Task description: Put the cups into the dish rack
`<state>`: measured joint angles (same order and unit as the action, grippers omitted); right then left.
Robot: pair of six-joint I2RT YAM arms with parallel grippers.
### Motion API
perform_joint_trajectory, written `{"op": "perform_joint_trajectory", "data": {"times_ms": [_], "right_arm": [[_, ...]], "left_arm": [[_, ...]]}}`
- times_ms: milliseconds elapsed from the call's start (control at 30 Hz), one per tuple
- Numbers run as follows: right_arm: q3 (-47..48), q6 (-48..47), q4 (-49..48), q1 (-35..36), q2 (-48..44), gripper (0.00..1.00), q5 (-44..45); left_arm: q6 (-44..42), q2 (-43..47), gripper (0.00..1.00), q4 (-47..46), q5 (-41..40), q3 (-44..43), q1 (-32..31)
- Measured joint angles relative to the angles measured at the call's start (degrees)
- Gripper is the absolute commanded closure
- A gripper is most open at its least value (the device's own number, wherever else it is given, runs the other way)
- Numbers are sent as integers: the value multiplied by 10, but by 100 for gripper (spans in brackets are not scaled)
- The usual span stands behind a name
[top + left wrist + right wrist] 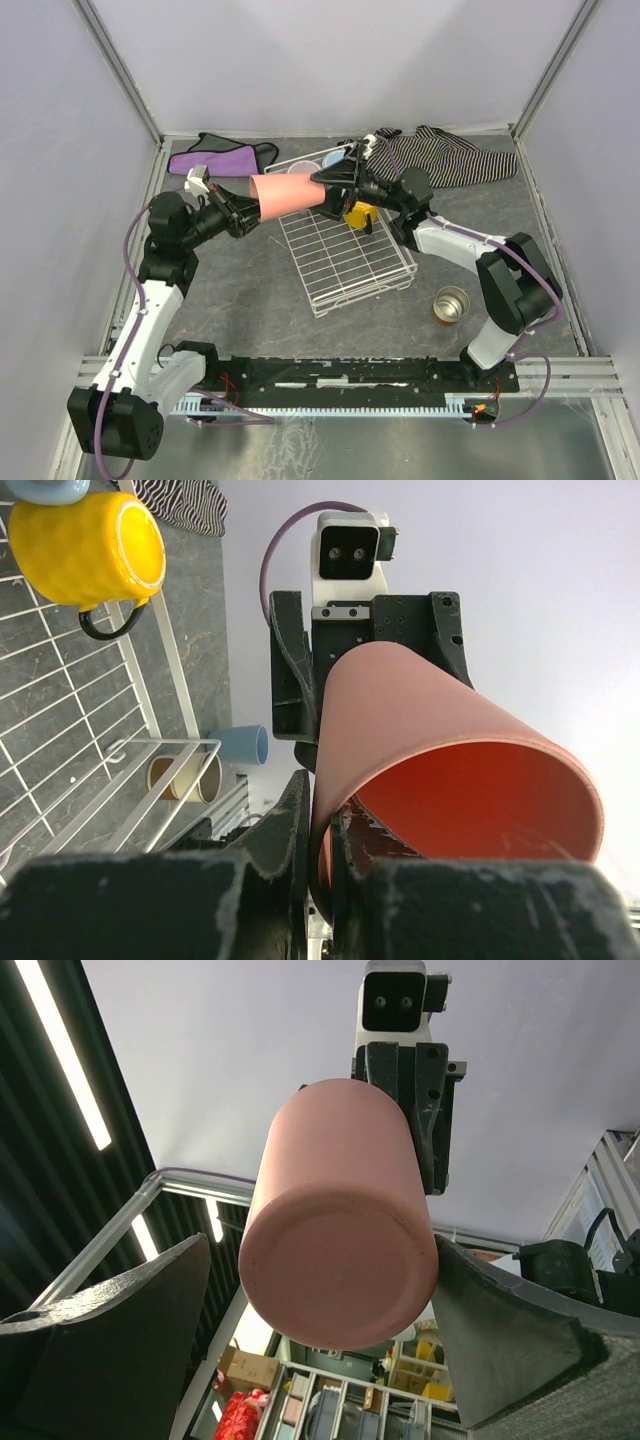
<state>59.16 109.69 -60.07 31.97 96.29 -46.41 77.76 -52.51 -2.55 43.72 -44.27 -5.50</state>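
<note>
My left gripper (247,210) is shut on the rim of a salmon tumbler (285,193), holding it sideways above the left edge of the white wire dish rack (345,262). In the left wrist view one finger (290,830) is outside the tumbler wall (440,750) and the other inside. My right gripper (326,177) is open; its fingers (110,1340) stand either side of the tumbler's base (340,1260), the left one clearly apart from it. A yellow mug (357,214) and a light blue cup (333,160) sit in the rack. A metal cup (450,305) stands on the table.
A purple cloth (222,157) lies at the back left and a striped cloth (445,155) at the back right. In the left wrist view a blue tumbler (240,745) lies beyond the rack's rim (150,745), next to the metal cup (185,777). The yellow mug (85,545) stands upside down on the grid.
</note>
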Motion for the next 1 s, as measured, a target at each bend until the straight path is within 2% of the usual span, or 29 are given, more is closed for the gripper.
{"op": "perform_joint_trajectory", "data": {"times_ms": [133, 233, 333, 433, 467, 533, 600, 700, 800, 967, 1000], "right_arm": [[0, 0, 0, 8, 2, 13, 0], [0, -3, 1, 12, 2, 28, -1], [0, -8, 2, 13, 2, 49, -1], [0, -14, 6, 13, 2, 59, -1], [0, -16, 6, 13, 3, 61, -1], [0, -16, 8, 13, 3, 61, -3], [0, -20, 12, 13, 3, 62, -3], [0, -33, 24, 13, 2, 63, -5], [0, -49, 45, 11, -3, 63, -5], [-2, -65, 72, 3, -14, 65, -9], [-4, -67, 76, 1, -16, 65, -10]], "left_arm": [[0, -1, 97, 3, 0, 0, 0], [0, -1, 97, 3, 0, 1, 0], [0, -1, 97, 2, 0, 1, 0], [0, 0, 97, 2, 0, 2, 0], [0, 1, 95, 2, 0, 3, 0], [0, 3, 81, 3, -1, 5, 0], [-3, 4, 76, 9, -2, 6, 0], [-16, 7, 60, 30, -6, 9, 0], [-26, 8, 51, 49, -13, 16, 0], [-46, 9, 47, 76, -24, 16, 2], [-50, 9, 43, 82, -27, 16, 2]]}}
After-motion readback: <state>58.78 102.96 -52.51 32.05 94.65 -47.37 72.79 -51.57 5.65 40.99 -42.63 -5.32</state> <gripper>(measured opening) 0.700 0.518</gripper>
